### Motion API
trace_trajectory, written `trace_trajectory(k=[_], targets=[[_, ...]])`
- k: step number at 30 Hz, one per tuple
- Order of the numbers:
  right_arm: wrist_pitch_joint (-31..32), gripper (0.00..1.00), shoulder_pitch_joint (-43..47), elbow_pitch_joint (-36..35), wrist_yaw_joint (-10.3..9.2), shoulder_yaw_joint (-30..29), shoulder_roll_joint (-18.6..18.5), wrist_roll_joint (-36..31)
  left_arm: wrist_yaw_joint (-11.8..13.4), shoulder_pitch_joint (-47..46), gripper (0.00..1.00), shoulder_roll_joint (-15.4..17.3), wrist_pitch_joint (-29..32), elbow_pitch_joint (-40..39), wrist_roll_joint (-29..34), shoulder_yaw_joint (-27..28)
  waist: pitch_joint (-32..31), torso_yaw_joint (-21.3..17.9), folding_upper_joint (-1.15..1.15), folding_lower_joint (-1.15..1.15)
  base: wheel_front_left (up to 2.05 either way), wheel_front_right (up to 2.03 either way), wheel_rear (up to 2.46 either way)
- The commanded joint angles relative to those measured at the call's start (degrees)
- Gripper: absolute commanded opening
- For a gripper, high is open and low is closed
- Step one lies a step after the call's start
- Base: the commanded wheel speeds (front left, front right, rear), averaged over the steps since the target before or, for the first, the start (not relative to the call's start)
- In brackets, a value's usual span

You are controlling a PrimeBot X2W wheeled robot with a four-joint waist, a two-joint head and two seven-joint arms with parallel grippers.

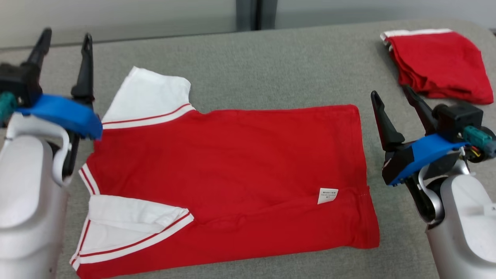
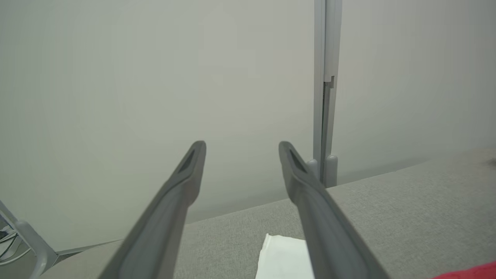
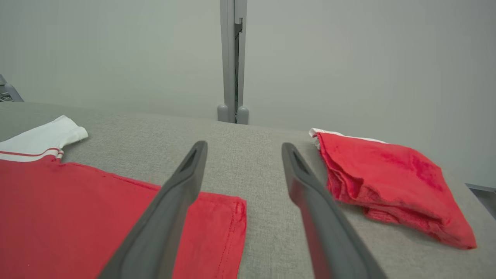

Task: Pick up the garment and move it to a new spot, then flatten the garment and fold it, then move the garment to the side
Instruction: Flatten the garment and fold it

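A red garment (image 1: 232,174) with white sleeves lies spread flat on the grey table (image 1: 271,69), neck end at the left, hem at the right, a small white label near the hem. Its red body (image 3: 77,217) and one white sleeve appear at the left of the right wrist view, and that sleeve's tip (image 2: 283,255) in the left wrist view. My left gripper (image 1: 64,38) stands open above the table beside the upper sleeve, holding nothing. My right gripper (image 1: 391,97) hangs open just right of the hem, also holding nothing.
A second red garment (image 1: 440,62), folded with a white edge, lies at the table's far right corner (image 3: 391,186). Behind the table runs a pale wall with a grey vertical post (image 3: 232,58). Bare grey cloth lies between the two garments.
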Motion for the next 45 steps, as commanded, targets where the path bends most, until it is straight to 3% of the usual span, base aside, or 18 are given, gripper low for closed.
trace_trajectory(k=[1,15,28,38,39,40,41,42,45], targets=[[0.68,1.00,-1.57,0.66,0.03,0.28,-0.25,0.40,-0.36,-2.15,1.00,0.56,0.59,1.03,-1.12,-1.04,3.29,-1.30,0.00,-0.01,0.00,0.00,0.00],[2.38,1.00,-8.95,5.83,0.03,4.66,0.51,2.17,-0.25,-17.19,1.00,6.95,7.60,16.88,-12.41,-17.03,12.02,-4.66,0.00,-0.01,0.00,0.00,0.00],[1.19,1.00,-12.44,7.86,0.02,7.78,0.92,3.41,-0.26,-22.35,1.00,8.85,8.55,26.60,-18.56,-24.62,15.58,-7.15,0.00,-0.01,0.00,0.00,0.00],[1.85,1.00,-13.06,8.80,0.03,9.12,0.39,4.59,-0.26,-22.81,1.00,8.02,11.35,31.44,-23.79,-28.58,15.76,-8.13,0.00,-0.01,0.00,0.00,0.00],[2.08,1.00,-13.07,8.90,0.03,9.28,0.39,4.80,-0.26,-22.85,0.88,8.05,11.69,31.70,-24.24,-28.96,15.68,-8.16,0.00,-0.01,0.00,0.00,0.00],[2.08,1.00,-13.07,8.90,0.03,9.28,0.39,4.80,-0.26,-22.85,0.88,8.05,11.69,31.70,-24.24,-28.96,15.68,-8.16,0.00,-0.01,0.00,0.00,0.00],[2.14,1.00,-13.13,8.96,0.02,9.43,0.47,5.20,-0.26,-22.90,0.39,8.09,11.77,31.85,-24.69,-29.36,15.59,-8.19,0.00,-0.01,0.00,0.00,0.00],[2.33,1.00,-13.24,9.05,0.03,9.58,0.48,5.49,-0.26,-22.82,0.00,8.12,11.98,31.92,-25.25,-29.75,15.48,-8.20,0.00,-0.01,0.00,0.00,0.00],[3.34,1.00,-13.53,9.36,0.02,10.27,0.01,6.63,-0.25,-23.21,0.00,8.41,11.46,31.61,-26.43,-31.03,15.07,-8.00,0.00,-0.01,0.00,0.00,0.00]])
